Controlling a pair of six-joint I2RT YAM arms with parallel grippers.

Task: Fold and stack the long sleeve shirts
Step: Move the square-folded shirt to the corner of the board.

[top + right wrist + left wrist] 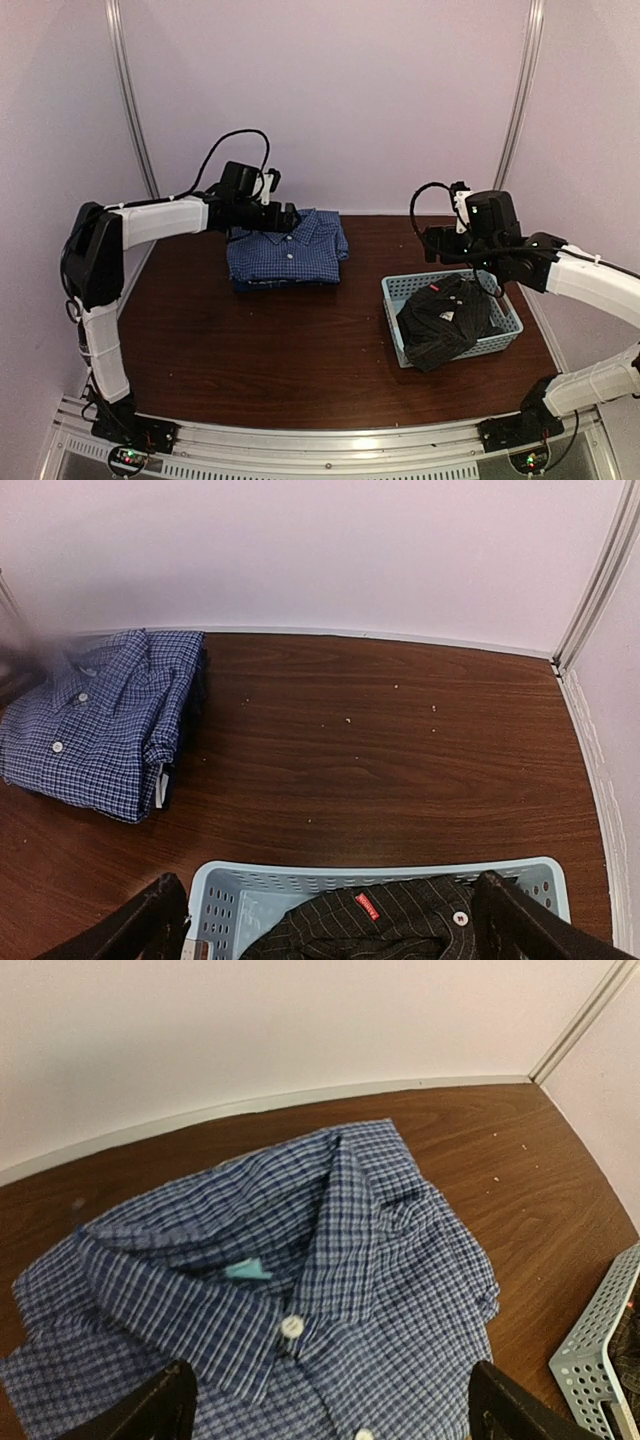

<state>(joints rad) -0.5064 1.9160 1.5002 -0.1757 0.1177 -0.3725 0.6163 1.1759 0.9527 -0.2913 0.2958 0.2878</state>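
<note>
Blue shirt (288,250) sits folded at the far left-centre of the table (280,350), collar (310,1250) facing up and buttoned. We see the left gripper (330,1422) over the shirt just below the collar, jaws spread wide, nothing held. Black shirt (443,322) lies crumpled in the basket (398,291) on the right, red tag (367,906) showing. Right gripper (330,930) hangs above the basket, jaws also apart and empty.

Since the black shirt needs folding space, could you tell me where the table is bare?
Widest: the table on the near side of the blue checked shirt, left of the plastic basket. A strip runs between them. Crowded: the basket, filled by the black pinstriped shirt.
</note>
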